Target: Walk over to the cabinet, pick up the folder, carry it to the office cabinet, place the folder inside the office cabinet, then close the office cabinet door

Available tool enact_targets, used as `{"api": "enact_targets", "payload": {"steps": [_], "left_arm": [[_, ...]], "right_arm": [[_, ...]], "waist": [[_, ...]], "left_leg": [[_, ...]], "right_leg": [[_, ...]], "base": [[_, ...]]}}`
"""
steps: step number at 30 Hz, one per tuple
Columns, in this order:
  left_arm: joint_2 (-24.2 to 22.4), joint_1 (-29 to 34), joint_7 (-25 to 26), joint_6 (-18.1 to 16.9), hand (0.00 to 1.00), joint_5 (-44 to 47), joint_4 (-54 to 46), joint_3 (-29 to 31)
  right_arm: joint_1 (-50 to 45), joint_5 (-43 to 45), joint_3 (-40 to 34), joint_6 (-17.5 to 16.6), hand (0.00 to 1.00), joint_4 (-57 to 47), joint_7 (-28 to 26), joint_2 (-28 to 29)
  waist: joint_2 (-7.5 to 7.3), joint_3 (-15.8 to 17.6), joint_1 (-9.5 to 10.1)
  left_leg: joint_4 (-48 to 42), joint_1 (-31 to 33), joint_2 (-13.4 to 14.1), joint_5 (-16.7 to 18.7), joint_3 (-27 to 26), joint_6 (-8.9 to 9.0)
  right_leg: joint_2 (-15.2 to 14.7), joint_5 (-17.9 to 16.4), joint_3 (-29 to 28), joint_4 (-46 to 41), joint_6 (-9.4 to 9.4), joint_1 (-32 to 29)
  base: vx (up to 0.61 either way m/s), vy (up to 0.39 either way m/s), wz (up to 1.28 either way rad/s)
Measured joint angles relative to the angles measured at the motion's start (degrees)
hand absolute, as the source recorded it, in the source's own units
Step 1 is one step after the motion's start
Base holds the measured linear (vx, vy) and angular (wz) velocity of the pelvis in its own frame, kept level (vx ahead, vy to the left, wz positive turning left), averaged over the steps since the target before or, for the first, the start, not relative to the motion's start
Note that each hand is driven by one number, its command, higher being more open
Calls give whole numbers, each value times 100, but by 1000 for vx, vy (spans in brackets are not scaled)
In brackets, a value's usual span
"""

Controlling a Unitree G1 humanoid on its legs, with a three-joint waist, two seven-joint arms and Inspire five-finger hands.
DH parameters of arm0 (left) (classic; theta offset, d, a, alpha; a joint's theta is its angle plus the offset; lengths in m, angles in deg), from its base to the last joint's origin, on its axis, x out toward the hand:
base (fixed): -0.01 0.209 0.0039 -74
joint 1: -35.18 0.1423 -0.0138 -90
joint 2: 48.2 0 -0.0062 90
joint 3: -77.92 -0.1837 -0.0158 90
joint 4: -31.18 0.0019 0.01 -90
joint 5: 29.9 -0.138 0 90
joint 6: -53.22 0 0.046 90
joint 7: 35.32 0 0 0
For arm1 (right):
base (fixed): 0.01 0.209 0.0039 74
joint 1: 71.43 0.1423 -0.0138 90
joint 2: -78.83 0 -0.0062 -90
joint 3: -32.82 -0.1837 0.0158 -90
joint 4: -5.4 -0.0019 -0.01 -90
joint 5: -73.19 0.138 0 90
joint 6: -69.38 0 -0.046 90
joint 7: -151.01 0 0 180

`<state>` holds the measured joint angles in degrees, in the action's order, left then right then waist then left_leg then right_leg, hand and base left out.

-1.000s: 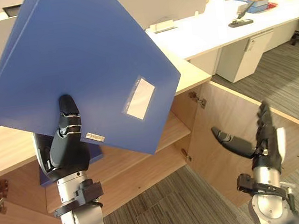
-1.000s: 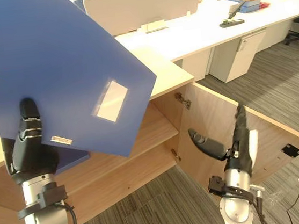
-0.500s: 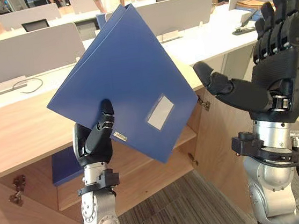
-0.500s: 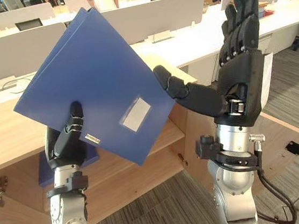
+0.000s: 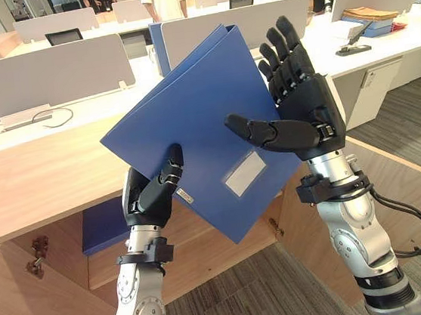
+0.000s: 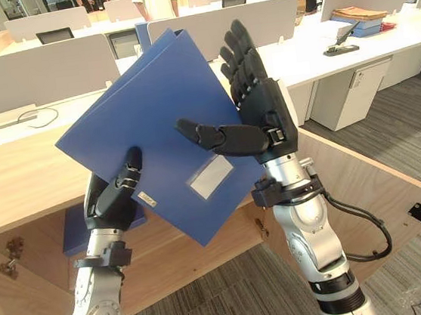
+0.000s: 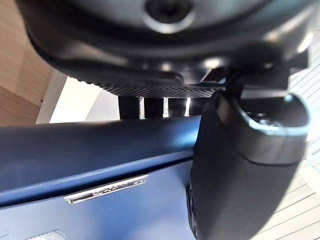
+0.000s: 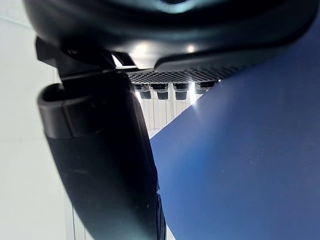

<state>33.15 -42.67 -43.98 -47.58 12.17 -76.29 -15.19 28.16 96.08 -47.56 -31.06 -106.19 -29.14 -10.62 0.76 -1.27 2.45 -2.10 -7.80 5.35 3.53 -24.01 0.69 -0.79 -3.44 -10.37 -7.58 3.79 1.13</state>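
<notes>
Folder (image 5: 191, 122) diamond-wise, corner down, seemingly near-upright

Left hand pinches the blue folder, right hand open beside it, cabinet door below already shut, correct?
No: the cabinet door stands open, as the right eye view shows. The left hand does pinch the blue folder, and the right hand is open beside it.

a paper stack (image 5: 373, 13) and a black desk tool (image 5: 354, 28) lie on a white desk (image 5: 353, 44) beyond the right hand (image 5: 308, 116), a white drawer unit (image 5: 372, 92) under it. a cable (image 5: 46, 117) lies beyond the left hand (image 5: 147, 203).
</notes>
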Motion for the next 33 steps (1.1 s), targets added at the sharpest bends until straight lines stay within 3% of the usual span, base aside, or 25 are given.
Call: {"api": "enact_targets", "payload": {"steps": [10,12,15,16,22,23,28,33], "left_arm": [[658,-3,71,-4,0,361,43,70],[979,-8,70,-11,0,615,43,54],[1816,-20,70,-56,0,1056,72,-73],[2299,-24,69,-64,0,1392,147,-223],[3324,-95,68,-59,0,2008,396,-932],[3585,-187,61,-33,0,2091,496,-1230],[4132,-426,-238,-8,0,2174,809,-1965],[4727,-519,-819,128,0,2040,1027,-2286]], "right_arm": [[742,212,559,69,100,802,-244,-1013],[933,213,799,79,100,889,-308,-1378],[1202,496,1247,129,100,904,-363,-2264],[1396,934,1581,133,100,904,-389,-2823],[2133,1912,2688,30,100,905,-486,-4350],[2262,2106,2945,26,0,906,-502,-4650],[2396,2604,3612,251,0,920,-584,-5431],[2435,2909,4358,549,0,918,-1372,-5856]], "waist": [[-114,-70,-4],[-128,-79,-6],[-140,-89,14],[-140,-116,15],[-181,-346,7],[-195,-416,8],[-237,-543,2],[-233,-564,-88]], "left_leg": [[170,4,-165,-117,57,-102],[192,-4,-174,-135,44,-105],[210,-41,-168,-140,11,-102],[251,-102,-171,-129,-24,-83],[290,-103,-161,-102,-72,15],[279,-103,-145,-88,-78,38],[210,-95,-84,-58,-102,85],[174,-93,-25,-5,-89,167]], "right_leg": [[-143,125,35,121,60,4],[-157,155,32,147,69,8],[-179,203,29,222,77,62],[-197,226,15,291,71,126],[-203,231,-22,339,66,103],[-191,231,-24,342,66,104],[-150,222,-29,341,50,113],[-99,155,-1,272,-36,103]], "base": [[-33,40,3],[-18,11,-1],[-17,12,-3],[-16,26,-6],[7,8,-5],[33,-11,-4],[13,-10,-3],[0,-32,1]]}}
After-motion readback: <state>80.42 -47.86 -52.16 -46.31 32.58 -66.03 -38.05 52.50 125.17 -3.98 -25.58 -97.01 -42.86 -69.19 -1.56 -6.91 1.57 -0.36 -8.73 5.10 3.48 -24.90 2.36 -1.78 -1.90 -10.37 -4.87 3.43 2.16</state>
